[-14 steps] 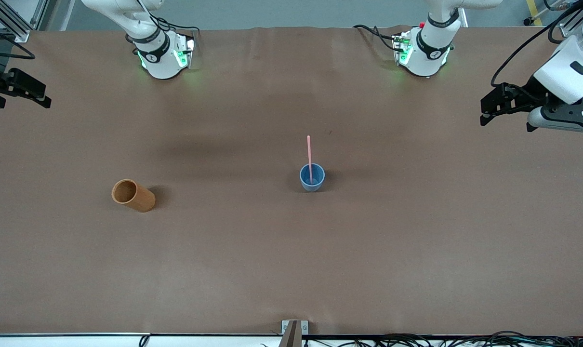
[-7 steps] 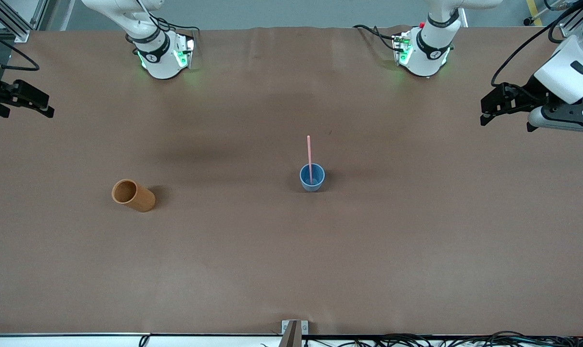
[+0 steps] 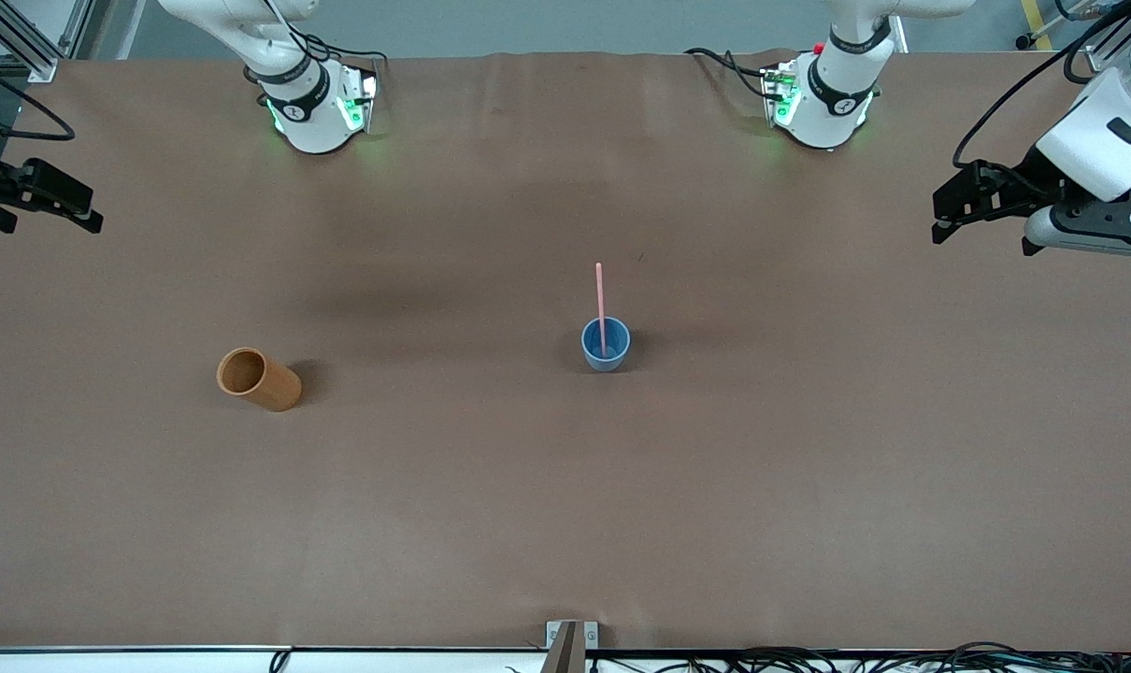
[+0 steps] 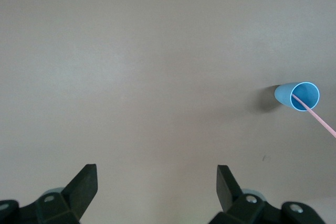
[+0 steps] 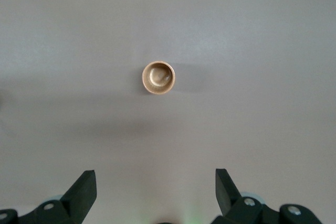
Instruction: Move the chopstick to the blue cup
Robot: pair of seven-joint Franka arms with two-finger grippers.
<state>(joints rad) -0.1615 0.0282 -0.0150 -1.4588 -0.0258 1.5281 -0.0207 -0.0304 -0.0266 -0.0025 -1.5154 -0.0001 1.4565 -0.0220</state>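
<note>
Both grippers hang spread and empty: left gripper and right gripper over opposite table ends. Stick stands in the blue cup mid-table — leave it. Left wrist: cup upright. Right wrist: orange cup empty — just hold clear.

Obstacles on the brown table: two.

1. Blue cup, upright near the middle, with the pink chopstick standing in it and leaning toward 12 o'clock, so its tip rises well above the rim.
2. Orange-brown cup, upright, well apart from the blue cup at its 9 o'clock, toward the right arm's end.

Open table lies between the two cups and all around each.

Left gripper and right gripper, both spread wide, hang over the table's two ends, well apart from both cups.
</note>
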